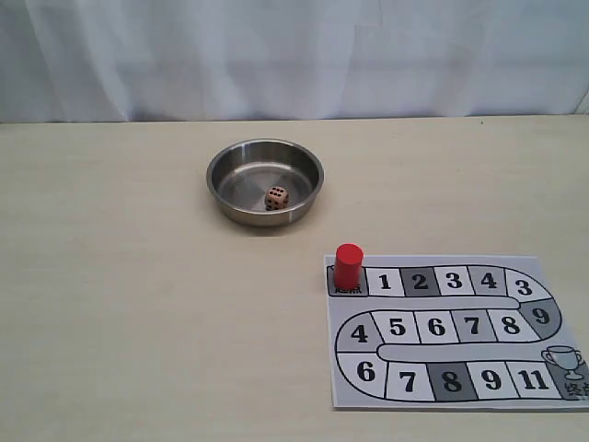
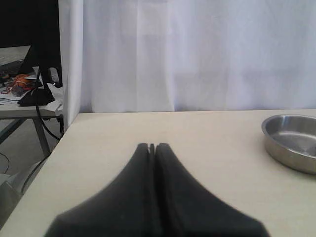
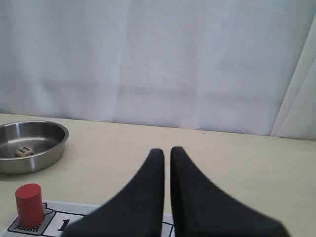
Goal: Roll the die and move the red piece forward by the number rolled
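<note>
Two pincers pressed together and empty: left pincer (image 2: 152, 146), right pincer (image 3: 167, 150). The die (image 1: 276, 198) sits in the steel bowl (image 1: 219, 167): light, hard wood, I'd guess, so pinch opposite flat faces. The red piece (image 1: 348, 266) stands upright on the start square of the board (image 1: 433, 353).

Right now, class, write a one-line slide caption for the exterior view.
A die rests in a steel bowl while a red piece stands on the first square of a numbered paper board.
</note>
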{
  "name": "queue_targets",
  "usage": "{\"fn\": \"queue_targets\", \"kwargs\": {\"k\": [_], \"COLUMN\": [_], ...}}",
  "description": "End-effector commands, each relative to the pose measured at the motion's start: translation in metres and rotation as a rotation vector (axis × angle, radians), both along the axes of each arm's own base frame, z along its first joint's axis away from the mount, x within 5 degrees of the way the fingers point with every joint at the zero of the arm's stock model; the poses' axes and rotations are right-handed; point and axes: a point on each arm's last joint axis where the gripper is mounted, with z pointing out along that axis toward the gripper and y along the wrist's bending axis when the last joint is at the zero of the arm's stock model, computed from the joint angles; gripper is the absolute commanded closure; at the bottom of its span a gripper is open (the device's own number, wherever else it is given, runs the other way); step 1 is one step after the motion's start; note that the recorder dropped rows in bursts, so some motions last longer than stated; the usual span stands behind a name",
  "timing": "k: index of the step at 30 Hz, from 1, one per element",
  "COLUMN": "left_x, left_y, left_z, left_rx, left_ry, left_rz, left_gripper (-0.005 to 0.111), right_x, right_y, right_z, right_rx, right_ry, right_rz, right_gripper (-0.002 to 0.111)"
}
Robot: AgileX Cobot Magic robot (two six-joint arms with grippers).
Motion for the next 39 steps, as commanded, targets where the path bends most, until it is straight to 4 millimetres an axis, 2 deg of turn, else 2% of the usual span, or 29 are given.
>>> {"fn": "queue_targets", "kwargs": {"k": [1, 18, 21, 24, 26, 27, 28, 30, 33, 37, 39], "left_x": [0.0, 0.0, 0.0, 0.0, 0.0, 0.0, 0.0, 0.0, 0.0, 0.0, 0.0], "left_y": [0.0, 0.0, 0.0, 0.0, 0.0, 0.0, 0.0, 0.0, 0.0, 0.0, 0.0], "left_z": [0.003, 0.003, 0.003, 0.003, 0.003, 0.003, 0.003, 0.003, 0.003, 0.003, 0.003], "left_rx": [-0.003, -0.003, -0.003, -0.003, -0.003, -0.003, -0.003, -0.003, -0.003, -0.003, -0.003], "left_ry": [-0.019, -0.019, -0.019, -0.019, -0.019, -0.019, -0.019, -0.019, -0.017, -0.017, -0.017], "left_rz": [-0.001, -0.001, -0.001, -0.001, -0.001, -0.001, -0.001, -0.001, -0.001, -0.001, -0.001], "left_gripper": [0.107, 0.107, 0.107, 0.107, 0.107, 0.107, 0.107, 0.107, 0.107, 0.107, 0.107], "right_x": [0.0, 0.0, 0.0, -0.002, -0.004, -0.008, -0.01, -0.026, -0.034, -0.015, 0.006], "right_y": [0.0, 0.0, 0.0, -0.001, -0.001, -0.001, -0.001, -0.001, -0.001, 0.0, 0.001], "right_z": [-0.001, 0.001, 0.006, 0.019, 0.028, 0.044, 0.051, 0.092, 0.125, 0.161, 0.174], "right_rx": [-0.005, -0.002, 0.053, 0.108, 0.178, 0.197, 0.196, 0.195, 0.191, 0.181, 0.137], "right_ry": [-0.001, -0.025, -0.078, -0.216, -0.279, -0.276, -0.271, -0.249, -0.157, 0.005, 0.091], "right_rz": [-0.003, -0.004, -0.003, 0.004, 0.016, 0.02, 0.02, 0.021, 0.016, 0.004, -0.002], "right_gripper": [0.104, 0.104, 0.104, 0.104, 0.104, 0.104, 0.104, 0.104, 0.104, 0.104, 0.104]}}
